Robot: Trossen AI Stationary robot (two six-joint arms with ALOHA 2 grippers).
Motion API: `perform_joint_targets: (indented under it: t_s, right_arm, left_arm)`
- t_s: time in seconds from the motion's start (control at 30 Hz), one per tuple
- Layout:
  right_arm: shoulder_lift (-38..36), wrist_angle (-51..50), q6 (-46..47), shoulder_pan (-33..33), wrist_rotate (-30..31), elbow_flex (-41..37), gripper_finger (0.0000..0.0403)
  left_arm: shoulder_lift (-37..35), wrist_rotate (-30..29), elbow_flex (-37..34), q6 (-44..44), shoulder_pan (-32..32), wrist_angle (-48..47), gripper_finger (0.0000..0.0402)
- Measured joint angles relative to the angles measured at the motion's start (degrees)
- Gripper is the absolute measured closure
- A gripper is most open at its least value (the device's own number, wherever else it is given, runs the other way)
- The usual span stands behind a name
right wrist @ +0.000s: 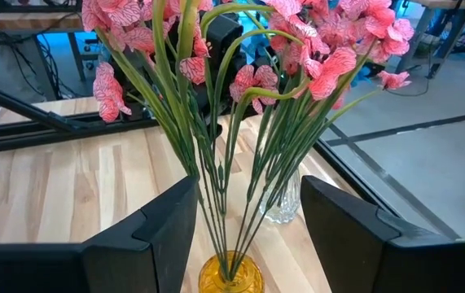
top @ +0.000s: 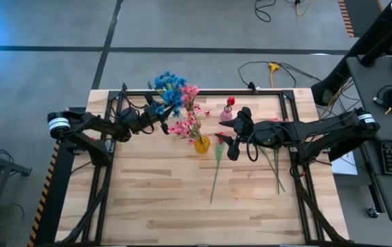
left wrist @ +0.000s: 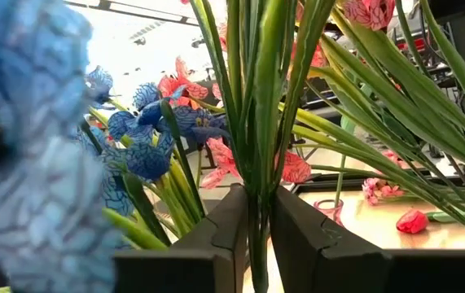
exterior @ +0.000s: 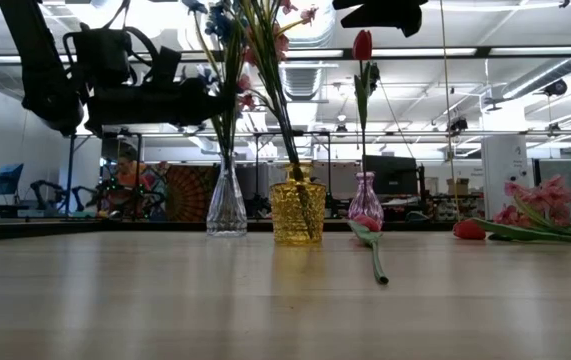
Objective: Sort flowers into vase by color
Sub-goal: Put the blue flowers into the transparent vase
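High view: a red tulip (top: 215,168) lies flat on the bench (top: 154,199), its stem running near-to-far with the bud at the far end, and more loose stems (top: 275,168) lie to its right, under the right arm. Farther back the right gripper (top: 228,145) hangs just right of the yellow vase (top: 202,144) of upright pink sprays (top: 185,127), fingers spread with nothing between them. Beyond, the left gripper (top: 164,118) pinches green stems (left wrist: 256,122) in near-shut fingers (left wrist: 220,236) by the blue flowers (top: 169,86) above the clear vase (exterior: 226,205), and a pink vase (top: 226,114) holds one upright tulip (exterior: 363,45).
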Motion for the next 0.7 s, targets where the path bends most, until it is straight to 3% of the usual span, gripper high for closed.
perform_joint_targets:
  t_s: [0.7]
  right_arm:
    - [0.0, -0.02, -0.1, 0.0, -0.02, 0.0, 0.019]
  left_arm:
    - [0.01, -0.79, 0.0, -0.59, 0.0, -0.22, 0.0362]
